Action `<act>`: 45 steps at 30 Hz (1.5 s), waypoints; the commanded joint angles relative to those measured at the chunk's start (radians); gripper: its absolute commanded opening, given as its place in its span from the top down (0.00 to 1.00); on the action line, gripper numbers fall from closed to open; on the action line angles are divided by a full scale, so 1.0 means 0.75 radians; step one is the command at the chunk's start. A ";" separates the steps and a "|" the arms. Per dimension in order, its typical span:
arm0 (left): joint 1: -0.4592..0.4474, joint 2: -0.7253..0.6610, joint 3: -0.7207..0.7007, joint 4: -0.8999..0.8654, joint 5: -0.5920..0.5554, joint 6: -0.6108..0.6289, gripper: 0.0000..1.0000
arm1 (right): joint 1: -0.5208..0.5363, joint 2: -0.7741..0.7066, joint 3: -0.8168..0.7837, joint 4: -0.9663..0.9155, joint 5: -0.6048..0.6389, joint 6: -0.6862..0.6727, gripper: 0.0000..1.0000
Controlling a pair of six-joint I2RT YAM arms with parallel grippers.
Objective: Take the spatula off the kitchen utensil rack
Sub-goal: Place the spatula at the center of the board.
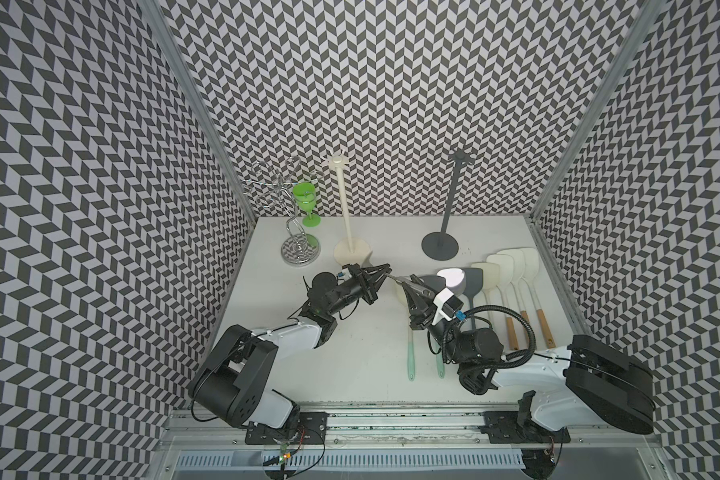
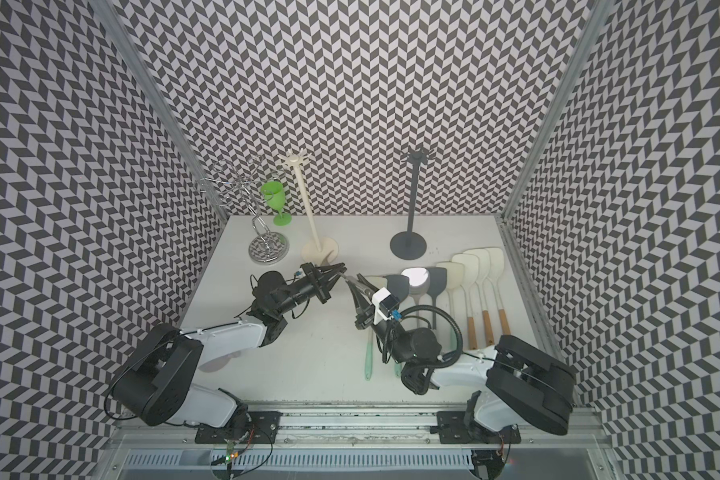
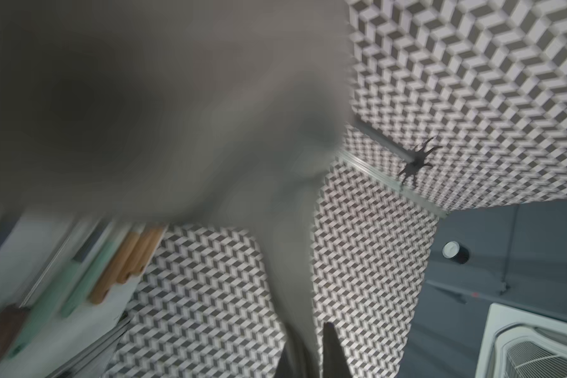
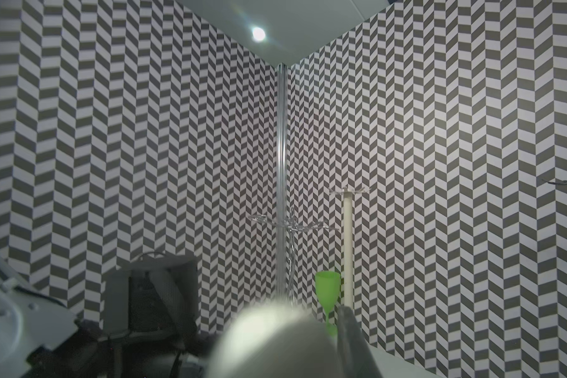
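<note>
- The spatula is held over the middle of the bench, apart from the cream rack and the grey rack standing by the back edge.
- Its thin handle is clamped in the nearly closed jaws of the right gripper.
- The handle's end is pinched in the fully closed jaws of the left gripper.

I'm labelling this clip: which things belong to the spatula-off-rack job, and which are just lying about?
Job: cream utensil rack, grey utensil rack, laid-out spatulas, left pincer, right pincer.
Lying about: green goblet, wire glass stand.
</note>
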 commanded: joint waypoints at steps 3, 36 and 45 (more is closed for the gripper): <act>0.023 -0.051 0.005 0.245 -0.109 -0.340 1.00 | 0.067 -0.021 -0.026 0.130 -0.157 0.069 0.93; 0.213 -0.615 0.080 -0.660 -0.263 1.552 1.00 | -0.222 -0.647 0.182 -1.341 -0.708 0.636 0.05; 0.129 -0.512 0.009 -0.178 0.003 1.778 1.00 | -0.505 -0.492 0.296 -1.422 -1.110 0.883 0.00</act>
